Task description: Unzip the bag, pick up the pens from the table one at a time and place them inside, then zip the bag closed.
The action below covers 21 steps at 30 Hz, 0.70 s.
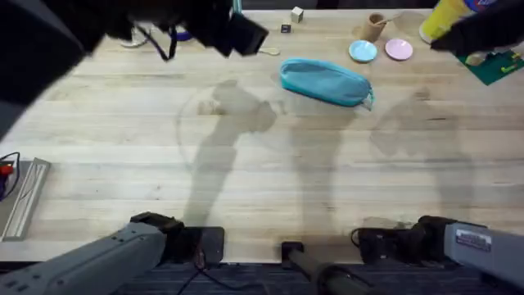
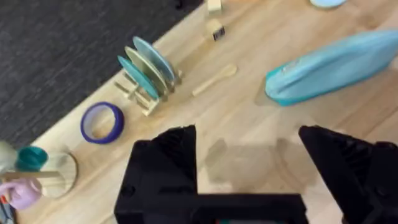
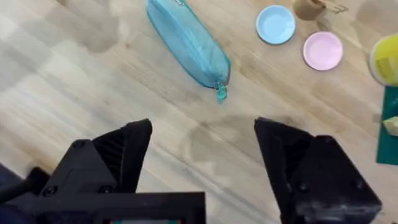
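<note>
The teal bag (image 1: 325, 81), soft, light and best pinched at its zipper pull, lies zipped at twelve o'clock on the table (image 1: 262, 180), both grippers (image 2: 249, 162) (image 3: 202, 162) spread empty.

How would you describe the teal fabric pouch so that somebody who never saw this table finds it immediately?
Look at the far side of the light wooden table, a little right of the middle. There lies the teal oblong fabric pouch, slightly slanted, near a small round light-blue dish and a pink dish. Unlike these flat hard dishes, it is long, soft and puffy, with a small zipper pull at one end.
</note>
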{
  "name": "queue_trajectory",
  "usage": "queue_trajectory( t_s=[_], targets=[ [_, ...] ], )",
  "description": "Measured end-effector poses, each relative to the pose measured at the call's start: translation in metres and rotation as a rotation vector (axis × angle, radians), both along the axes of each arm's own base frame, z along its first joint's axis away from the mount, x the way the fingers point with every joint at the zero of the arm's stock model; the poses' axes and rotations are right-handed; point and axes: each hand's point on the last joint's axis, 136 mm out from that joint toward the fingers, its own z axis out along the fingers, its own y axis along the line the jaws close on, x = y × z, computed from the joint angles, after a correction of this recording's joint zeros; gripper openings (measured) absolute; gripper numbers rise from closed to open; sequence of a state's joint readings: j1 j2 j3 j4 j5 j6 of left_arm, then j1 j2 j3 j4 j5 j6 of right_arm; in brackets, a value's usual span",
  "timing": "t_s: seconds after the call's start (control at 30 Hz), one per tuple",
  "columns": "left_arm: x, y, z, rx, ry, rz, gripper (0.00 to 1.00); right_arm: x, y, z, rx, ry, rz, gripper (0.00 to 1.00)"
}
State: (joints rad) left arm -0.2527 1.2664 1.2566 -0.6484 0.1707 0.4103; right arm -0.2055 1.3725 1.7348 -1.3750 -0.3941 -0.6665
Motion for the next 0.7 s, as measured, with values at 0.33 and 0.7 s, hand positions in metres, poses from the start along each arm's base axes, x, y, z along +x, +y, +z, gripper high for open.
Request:
queue_trajectory(
  t_s=[0.33,0.7],
  targets=[
    [-0.022,0.007,-0.007,-0.009,-0.023,0.011,0.993,-0.046,0.015,-0.057,-0.12,-0.07,0.052,0.996],
    [-0.026,0.008,-0.021,-0.027,0.029,0.037,0.993,-0.055,0.019,-0.058,-0.109,-0.157,0.009,0.995]
  ],
)
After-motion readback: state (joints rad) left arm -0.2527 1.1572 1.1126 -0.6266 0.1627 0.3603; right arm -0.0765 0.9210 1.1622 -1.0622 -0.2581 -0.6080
